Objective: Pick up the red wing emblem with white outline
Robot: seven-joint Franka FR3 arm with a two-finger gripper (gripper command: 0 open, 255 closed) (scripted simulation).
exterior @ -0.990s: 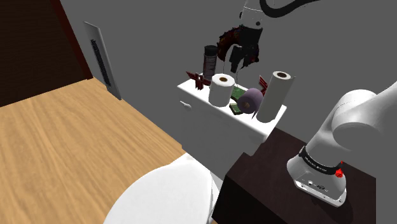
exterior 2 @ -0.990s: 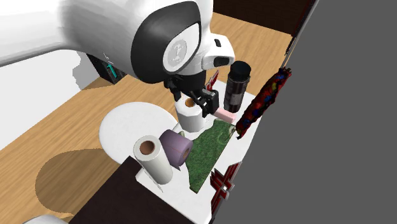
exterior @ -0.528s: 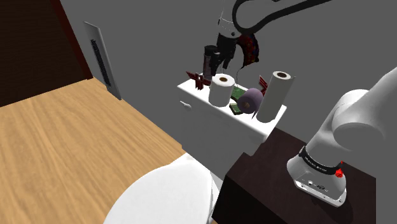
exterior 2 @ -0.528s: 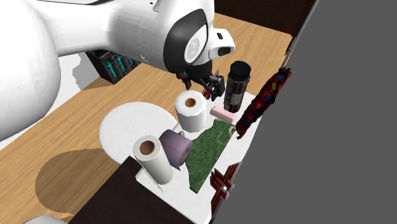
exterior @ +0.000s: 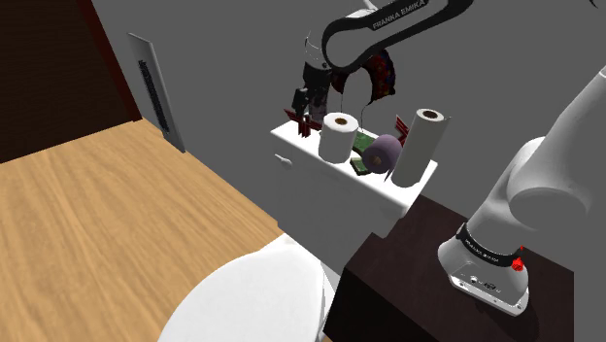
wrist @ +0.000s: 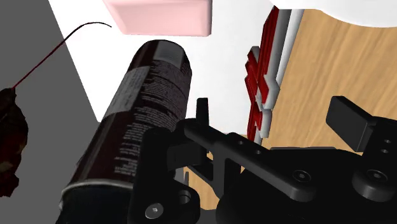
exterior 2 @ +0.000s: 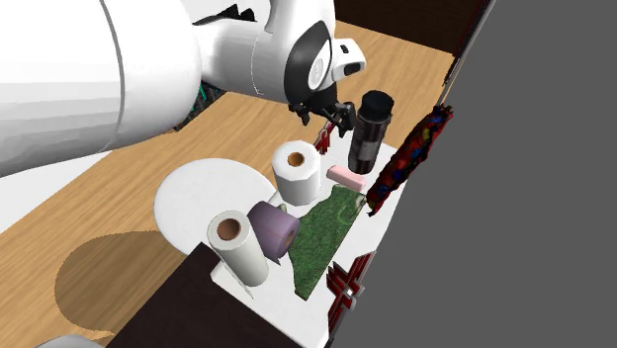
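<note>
wooden floor (exterior: pixel 97 223) runs across the shoulder view's left, with the white toilet bowl (exterior: pixel 257 291) near the bottom and the white toilet tank (exterior: pixel 325 175) behind it against the grey wall (exterior: pixel 233 58).

the red wing emblem (exterior: pixel 305 124) (wrist: pixel 259 83), edged in white, sits at the tank top's far left end as the shoulder view has it. it is right on the lip above the floor, just beside a black spray can (exterior 2: pixel 368 129) (wrist: pixel 137 121).

the gripper (exterior: pixel 306 102) (exterior 2: pixel 332 115) (wrist: pixel 273 108) hangs close over that end. its jaws stand wide apart and grip nothing. in the wrist view the emblem lies ahead between the fingers, and neither finger touches it.

a pink soap bar (exterior 2: pixel 346 178) (wrist: pixel 162 16) lies just beyond the can. behind it a dark red mottled object (exterior 2: pixel 410 158) leans on the wall.

moving right in the shoulder view, a toilet paper roll (exterior: pixel 337 138) stands upright. next come a green cloth (exterior 2: pixel 326 232) lying flat, a purple roll (exterior: pixel 386 152) on its side, and a tall paper towel roll (exterior: pixel 420 146) at the near right end.

in the second exterior view another red piece with white edging (exterior 2: pixel 348 280) sits against the wall near that end.

the dark stand (exterior: pixel 408 282) carries the arm's white base (exterior: pixel 490 257) at the shoulder view's lower right.
</note>
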